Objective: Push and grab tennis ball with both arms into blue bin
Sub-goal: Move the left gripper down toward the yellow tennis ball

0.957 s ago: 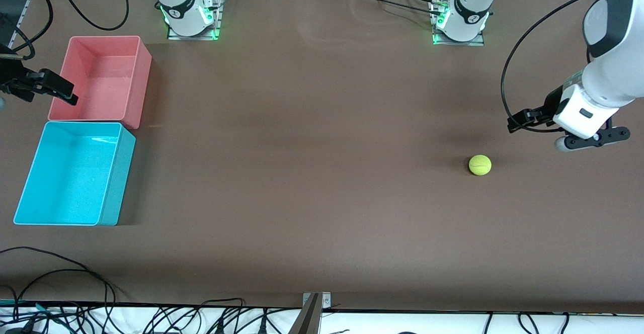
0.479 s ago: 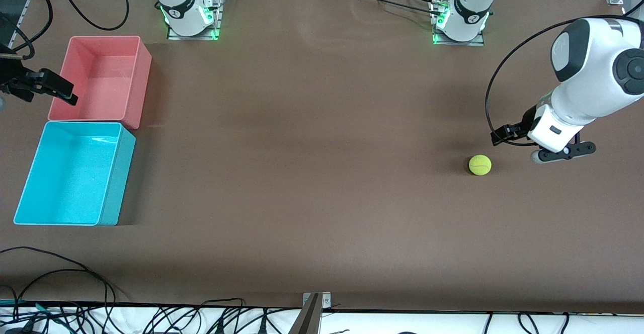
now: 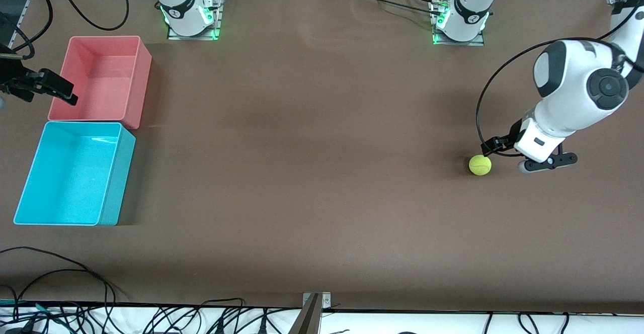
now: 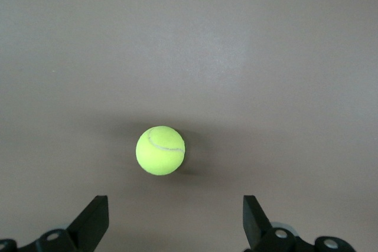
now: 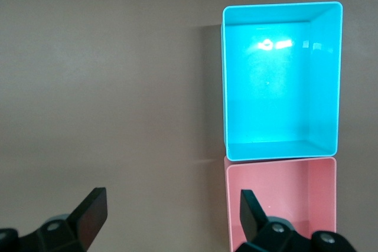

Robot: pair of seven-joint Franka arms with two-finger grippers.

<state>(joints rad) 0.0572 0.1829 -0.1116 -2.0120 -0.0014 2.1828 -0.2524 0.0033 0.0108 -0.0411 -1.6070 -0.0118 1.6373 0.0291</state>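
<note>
Table [image 3: 322, 198]: brown, bearing all items listed. Ball [image 3: 480, 165]: one, yellow-green, resting on the bare table toward the left arm's end, well apart from the blue bin; the left wrist view shows it [image 4: 160, 150] ahead of the gripper, between the lines of the two fingers but not yet between them, and untouched. Blue bin [image 3: 75, 173]: open, nothing inside, at the right arm's end of the table; seen from above in the right wrist view [image 5: 282, 81]. Pink bin [image 3: 103, 80]: nothing inside, touching or just beside the blue bin and farther from the front camera than it. Left gripper [image 3: 547, 163]: well above the table, coming down near the ball, on the side away from the blue bin; jaws released and spread wide, holding nothing. Right gripper [image 3: 48, 87]: over the table edge beside the pink bin, not far from the blue bin, jaws likewise spread and holding nothing; this arm waits. Progress: early. Judging by the layout, no push is made; the ball's whole run toward the blue bin, the grab and the drop all remain.
</note>
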